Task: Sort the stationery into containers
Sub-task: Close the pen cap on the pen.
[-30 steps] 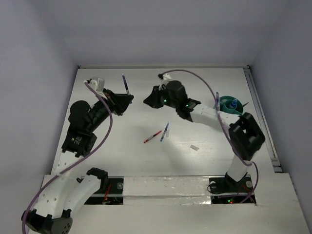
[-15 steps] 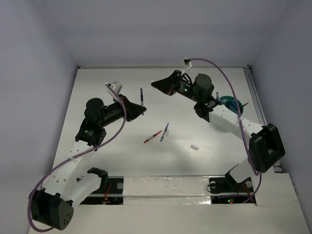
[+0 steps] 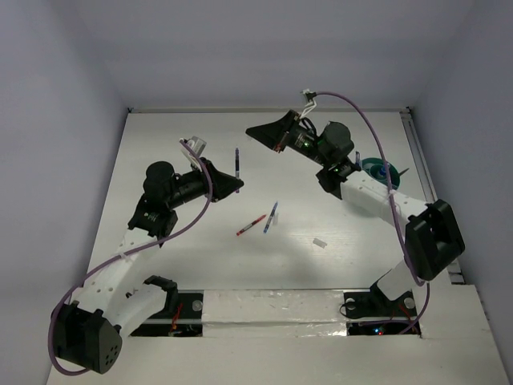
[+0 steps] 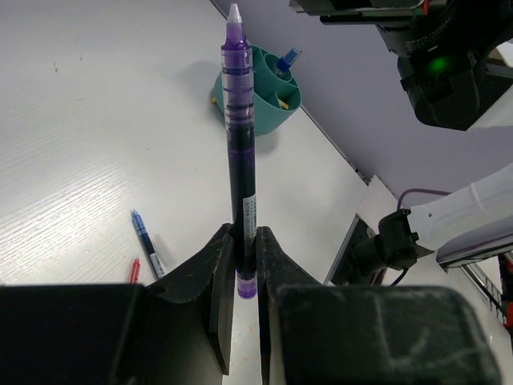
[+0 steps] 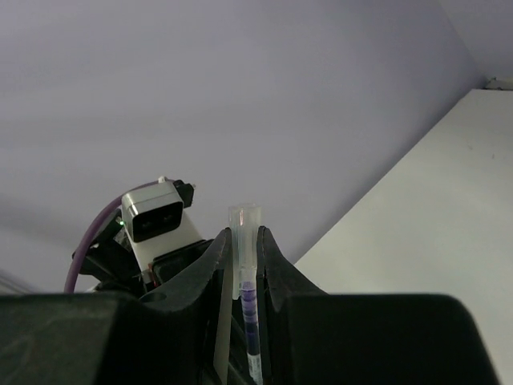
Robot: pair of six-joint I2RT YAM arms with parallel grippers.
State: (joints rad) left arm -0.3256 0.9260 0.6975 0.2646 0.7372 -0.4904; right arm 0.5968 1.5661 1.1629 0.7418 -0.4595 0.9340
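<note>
Within left claw [image 4: 244,238], purple pen [image 4: 239,136] upright

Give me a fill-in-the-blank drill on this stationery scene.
While the right gripper pinches a clear cap, the left gripper holds a pen coloured ___. Beside the blue pen lies a second pen coloured ___. The eraser is coloured ___.
Missing: purple; red; white.

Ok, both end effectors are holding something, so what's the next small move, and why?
Probably ease the right end effector toward the purple pen tip. It grips what looks like a clear cap, while the left end effector holds the pen with its tip bare, and the two are apart.
</note>
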